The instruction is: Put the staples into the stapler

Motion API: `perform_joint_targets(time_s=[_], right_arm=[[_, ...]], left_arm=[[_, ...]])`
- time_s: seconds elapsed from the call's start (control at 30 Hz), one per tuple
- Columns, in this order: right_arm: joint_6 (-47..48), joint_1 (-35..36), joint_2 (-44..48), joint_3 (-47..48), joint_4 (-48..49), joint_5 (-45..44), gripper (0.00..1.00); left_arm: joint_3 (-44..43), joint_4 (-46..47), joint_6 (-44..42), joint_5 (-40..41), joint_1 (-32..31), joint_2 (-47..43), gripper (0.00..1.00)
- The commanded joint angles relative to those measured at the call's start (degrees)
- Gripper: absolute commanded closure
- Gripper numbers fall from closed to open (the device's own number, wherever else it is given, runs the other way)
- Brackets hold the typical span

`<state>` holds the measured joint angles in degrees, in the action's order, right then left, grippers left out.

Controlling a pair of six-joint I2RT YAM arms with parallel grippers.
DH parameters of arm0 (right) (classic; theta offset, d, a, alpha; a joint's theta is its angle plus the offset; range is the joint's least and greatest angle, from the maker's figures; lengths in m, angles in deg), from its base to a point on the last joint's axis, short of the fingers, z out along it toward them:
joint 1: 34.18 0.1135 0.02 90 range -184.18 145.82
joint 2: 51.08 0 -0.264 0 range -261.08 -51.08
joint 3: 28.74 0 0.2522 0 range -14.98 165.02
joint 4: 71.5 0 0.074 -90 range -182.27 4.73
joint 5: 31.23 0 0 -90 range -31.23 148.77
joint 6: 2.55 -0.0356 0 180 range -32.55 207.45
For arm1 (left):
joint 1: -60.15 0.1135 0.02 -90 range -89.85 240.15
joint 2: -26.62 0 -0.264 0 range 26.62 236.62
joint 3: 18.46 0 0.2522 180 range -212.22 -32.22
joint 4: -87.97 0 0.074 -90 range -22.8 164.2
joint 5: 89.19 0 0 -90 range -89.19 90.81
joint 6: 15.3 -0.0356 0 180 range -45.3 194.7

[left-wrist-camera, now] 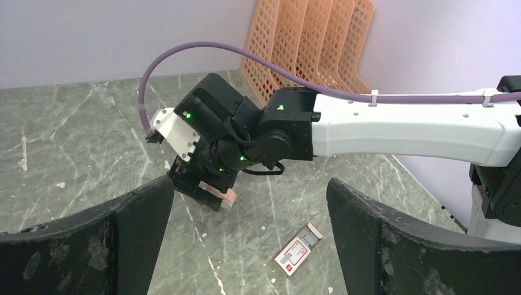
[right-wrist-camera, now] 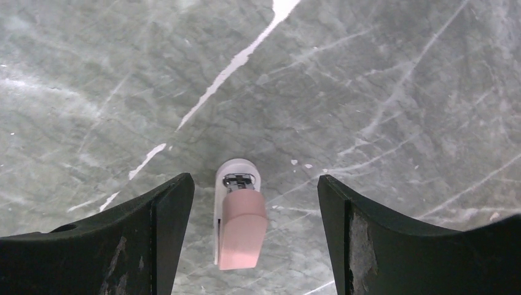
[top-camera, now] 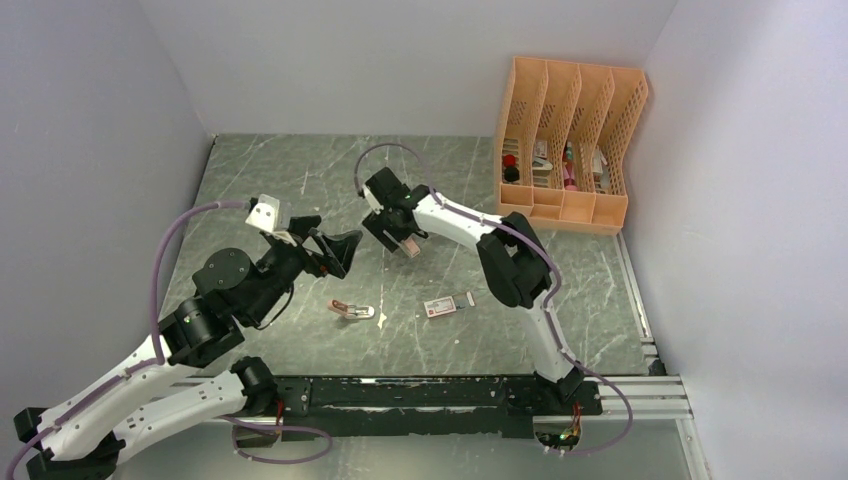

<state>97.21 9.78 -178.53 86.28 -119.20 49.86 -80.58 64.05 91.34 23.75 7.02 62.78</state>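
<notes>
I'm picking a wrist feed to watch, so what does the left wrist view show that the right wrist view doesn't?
Only left wrist: the staple box on the table, the orange file rack and the right arm. Only right wrist: clear gaps between the pink stapler and each finger of the open right claw. Both: that stapler and the table.
</notes>
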Motion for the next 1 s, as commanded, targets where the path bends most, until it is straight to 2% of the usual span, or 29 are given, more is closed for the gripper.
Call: perform_joint_targets(time_s=[0.0, 0.57, 0.97], right_arm=[[-2.2, -1.0, -1.9, 1.8, -2.4, -3.9, 0.21], [-14.5, -9.2, 0.7, -2.6, -4.7, -2.8, 0.21], [-16.4, -12.2, 3.5, -7.2, -4.4, -0.3, 0.22]], left_arm=[[-2.2, -0.9, -0.1, 0.9, -0.1, -0.2, 0.01], [-2.2, 0.0, -0.6, 0.4, -0.1, 0.9, 0.01], [-1.8, -0.3, -0.8, 0.5, -0.1, 0.9, 0.01]])
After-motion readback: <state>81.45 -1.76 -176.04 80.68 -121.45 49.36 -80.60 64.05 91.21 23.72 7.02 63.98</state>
